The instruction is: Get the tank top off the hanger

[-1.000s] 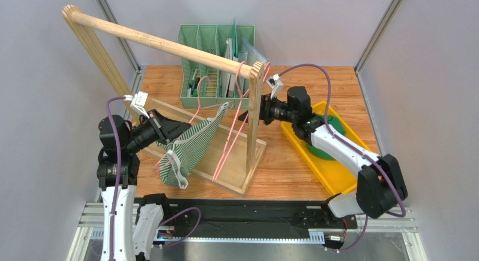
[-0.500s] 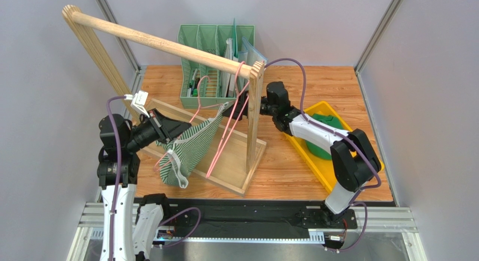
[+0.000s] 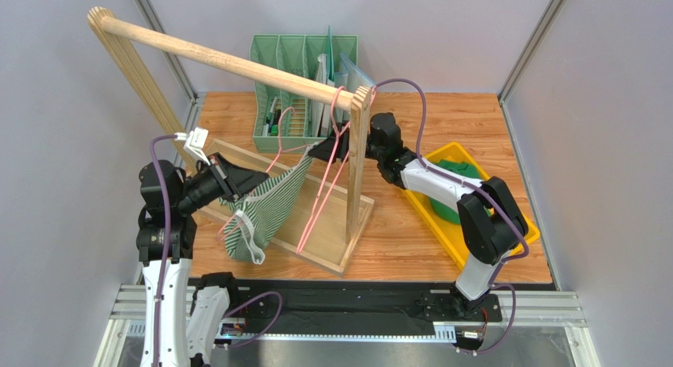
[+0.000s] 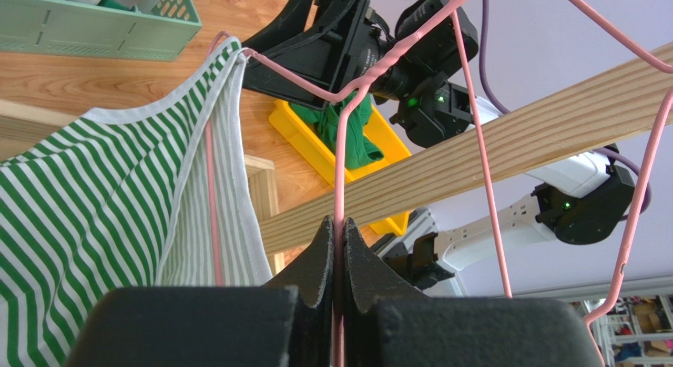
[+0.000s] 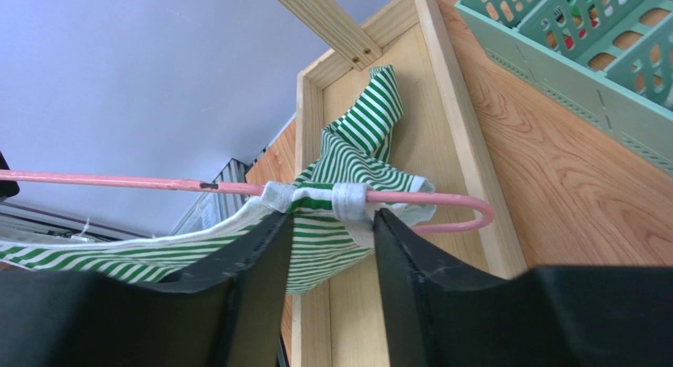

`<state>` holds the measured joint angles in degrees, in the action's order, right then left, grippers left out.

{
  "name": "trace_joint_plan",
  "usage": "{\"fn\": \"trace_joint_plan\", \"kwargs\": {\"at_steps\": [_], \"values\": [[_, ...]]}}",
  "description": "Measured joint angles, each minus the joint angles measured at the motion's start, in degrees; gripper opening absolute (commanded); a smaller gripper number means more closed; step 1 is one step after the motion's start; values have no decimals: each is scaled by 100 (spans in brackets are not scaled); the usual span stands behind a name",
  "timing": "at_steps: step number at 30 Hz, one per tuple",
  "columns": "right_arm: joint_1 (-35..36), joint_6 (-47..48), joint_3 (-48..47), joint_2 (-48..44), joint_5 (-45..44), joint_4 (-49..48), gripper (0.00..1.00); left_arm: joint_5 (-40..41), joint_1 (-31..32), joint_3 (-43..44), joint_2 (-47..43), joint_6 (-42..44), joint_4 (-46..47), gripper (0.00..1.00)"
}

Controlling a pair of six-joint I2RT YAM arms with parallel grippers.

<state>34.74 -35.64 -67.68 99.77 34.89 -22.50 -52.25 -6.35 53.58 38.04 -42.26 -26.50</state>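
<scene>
A green-and-white striped tank top (image 3: 265, 209) hangs on a pink wire hanger (image 3: 324, 189) held clear of the wooden rail (image 3: 237, 65). My left gripper (image 3: 241, 180) is shut on the hanger's wire (image 4: 340, 185), next to the top's left side. My right gripper (image 3: 320, 150) is open at the hanger's right end, its fingers (image 5: 261, 256) straddling the white-edged strap (image 5: 347, 203) on the wire (image 5: 426, 199). The top (image 4: 95, 209) fills the left of the left wrist view.
The wooden rack's base tray (image 3: 332, 253) and right post (image 3: 357, 162) stand mid-table. A green organiser (image 3: 304, 83) sits behind. A yellow tray (image 3: 474, 241) with green cloth (image 3: 446, 205) lies at right.
My right arm swung left from beside the post to the hanger's right end, and its open fingers now straddle the strap. The hanger shifted slightly. The left arm has not moved.
</scene>
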Motion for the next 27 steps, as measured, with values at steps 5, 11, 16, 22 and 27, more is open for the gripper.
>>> {"fn": "trace_joint_plan", "kwargs": {"at_steps": [5, 11, 16, 22, 27], "values": [[46, -164, 39, 50, 0, -382, 44, 7, 2, 24, -37, 39, -114, 0], [46, -369, 70, 55, -11, -693, 15, 9, 2, 68, -61, 63, -166, 0], [50, -448, 90, 55, -245, -662, 0, 103, 2, 140, -74, 146, -297, 0], [57, -470, 114, 37, -1005, 28, 0, 286, 2, 317, -146, 293, -551, 0], [55, -619, 129, -122, -1711, 861, 0, 426, 2, 326, -212, 428, -645, 0]]}}
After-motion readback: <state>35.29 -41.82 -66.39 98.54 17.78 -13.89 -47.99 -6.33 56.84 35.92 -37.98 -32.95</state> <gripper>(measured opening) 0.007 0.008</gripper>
